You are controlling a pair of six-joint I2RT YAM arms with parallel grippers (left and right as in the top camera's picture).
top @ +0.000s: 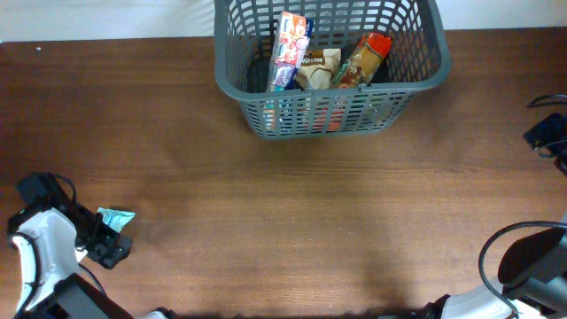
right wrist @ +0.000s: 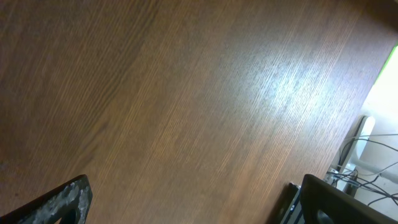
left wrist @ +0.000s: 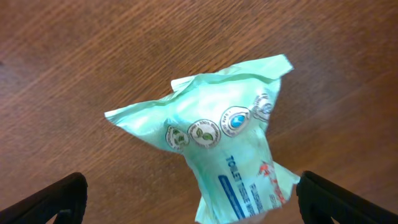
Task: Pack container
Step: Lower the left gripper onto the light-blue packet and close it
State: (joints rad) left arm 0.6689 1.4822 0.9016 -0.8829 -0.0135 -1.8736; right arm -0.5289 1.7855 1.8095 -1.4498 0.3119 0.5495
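A: Starting from the robot's side, how far along is the packing?

B: Near the robot, the left fingers (left wrist: pixel 50 202) are spread wide; a green packet (left wrist: pixel 217 137) lies on the surface (left wrist: pixel 74 74) between them, but they do not pinch it; I judge that the grasp is only being prepared.

A: And the other arm?

B: The right fingers (right wrist: pixel 59 202) are spread too and hold nothing; under them I see only the wood of the surface.

A: Where is the container?

B: The container (top: pixel 328 113) stands at the far edge of the surface, a little right of the middle; it is well apart from the green packet.

A: Is something already inside?

B: Yes; three things lean in it: a red, white and blue pack (top: pixel 291 44), a pale packet (top: pixel 317 69) and a brown pouch with a red top (top: pixel 365 55); that part seems done.

A: What is left?

B: As far as I can see, only the green packet is outside; it must be gripped, carried across and put in; whether more things wait outside the view, I cannot tell.
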